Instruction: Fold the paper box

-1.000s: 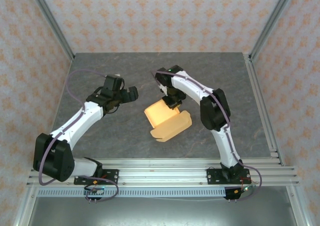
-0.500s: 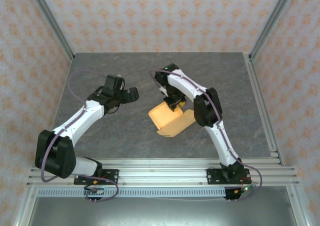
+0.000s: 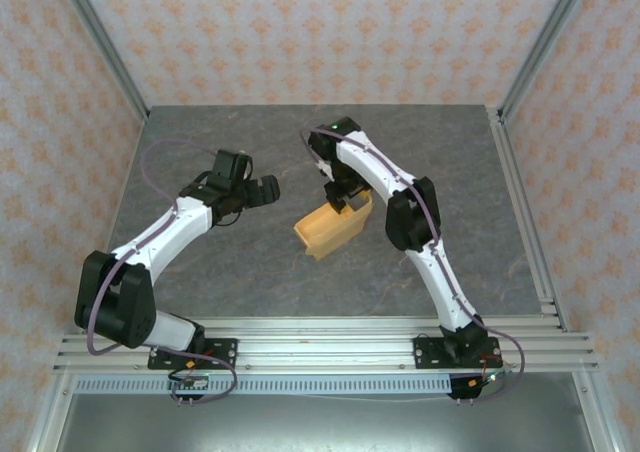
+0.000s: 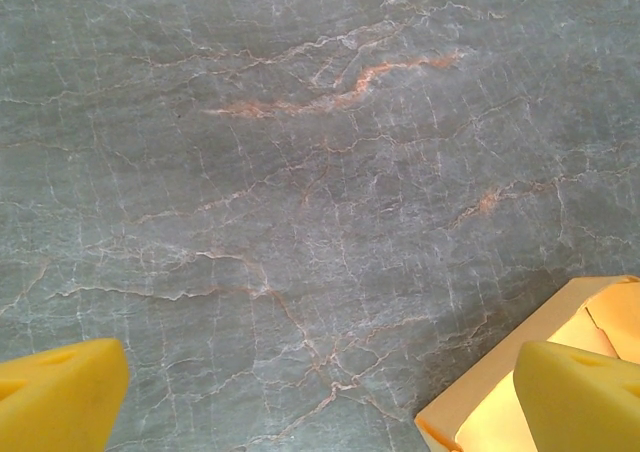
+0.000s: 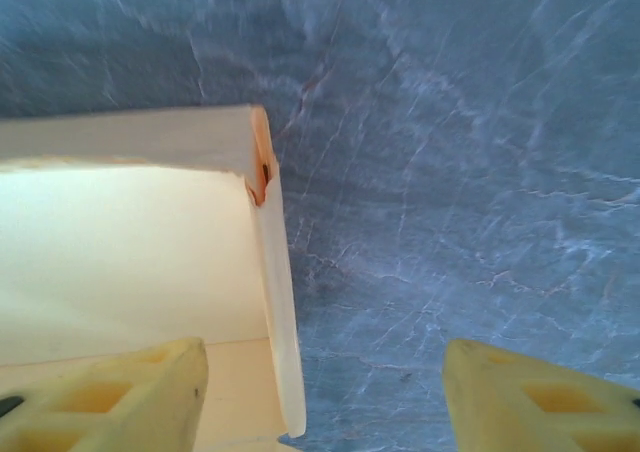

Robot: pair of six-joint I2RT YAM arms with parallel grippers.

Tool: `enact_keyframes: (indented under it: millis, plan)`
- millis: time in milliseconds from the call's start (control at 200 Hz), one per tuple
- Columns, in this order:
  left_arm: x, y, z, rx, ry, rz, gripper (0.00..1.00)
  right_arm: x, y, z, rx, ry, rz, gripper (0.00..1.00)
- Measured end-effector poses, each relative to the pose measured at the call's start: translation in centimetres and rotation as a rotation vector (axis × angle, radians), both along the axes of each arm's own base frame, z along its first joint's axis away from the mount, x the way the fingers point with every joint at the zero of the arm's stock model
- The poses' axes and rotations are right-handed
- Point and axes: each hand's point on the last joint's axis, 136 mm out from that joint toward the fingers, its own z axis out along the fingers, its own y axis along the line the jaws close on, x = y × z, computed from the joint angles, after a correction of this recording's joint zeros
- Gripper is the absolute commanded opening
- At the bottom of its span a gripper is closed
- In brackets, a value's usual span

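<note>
Tan paper box (image 3: 328,232) sat partly folded. The right gripper (image 3: 346,202) straddled its far wall, fingers spread; the left gripper (image 3: 264,188) hovered left, likewise spread.

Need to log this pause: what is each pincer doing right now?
Left pincer: open, empty.
Right pincer: open, a box wall between its fingers, not clamped.

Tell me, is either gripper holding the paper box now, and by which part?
Nothing is clamped. The right gripper is open astride one wall of the paper box; the left gripper is open beside it.
</note>
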Motion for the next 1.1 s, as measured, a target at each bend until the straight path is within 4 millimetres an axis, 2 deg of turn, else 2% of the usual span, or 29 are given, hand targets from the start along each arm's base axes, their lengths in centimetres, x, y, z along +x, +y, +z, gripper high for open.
enact_keyframes:
  millis: [75,235,405,530,545,586,651,681,841,966,1101]
  plan:
    - [0.1,0.0,0.0,0.000,0.000,0.000,0.99,1.0,0.8,1.6,0.040,-0.054,-0.004,0.71]
    - [0.3,-0.2,0.4,-0.007,-0.008,-0.004,0.99,3.5,2.3,6.2,0.145,-0.216,-0.035,0.73]
    - [0.4,-0.2,0.6,-0.009,-0.013,-0.005,1.00,4.8,2.2,9.9,0.154,-0.368,-0.117,0.74]
    - [0.4,-0.2,0.9,-0.014,-0.031,-0.004,1.00,5.3,2.6,14.2,0.133,-0.568,-0.173,0.81]
    - [0.4,-0.2,1.0,-0.014,-0.033,-0.004,1.00,5.3,2.8,14.7,0.134,-0.591,-0.181,0.82]
    - [0.3,-0.2,1.3,-0.017,-0.044,-0.003,1.00,4.9,3.5,16.6,0.143,-0.665,-0.191,0.92]
    - [0.1,0.0,1.8,-0.018,-0.065,0.000,1.00,3.6,4.6,19.3,0.159,-0.757,-0.200,0.94]
    - [0.0,0.0,2.2,-0.019,-0.075,0.002,1.00,2.9,5.1,20.4,0.170,-0.789,-0.204,1.00]
    - [-0.8,0.6,3.3,-0.011,-0.119,0.010,1.00,-0.9,6.6,25.9,0.239,-0.932,-0.214,0.99]
    - [-1.3,1.0,3.8,0.012,-0.137,-0.002,1.00,-1.5,5.7,29.2,0.285,-1.024,-0.246,0.99]
    - [-1.6,1.4,4.2,0.045,-0.147,-0.010,1.00,-1.7,2.7,32.6,0.256,-1.117,-0.254,0.99]
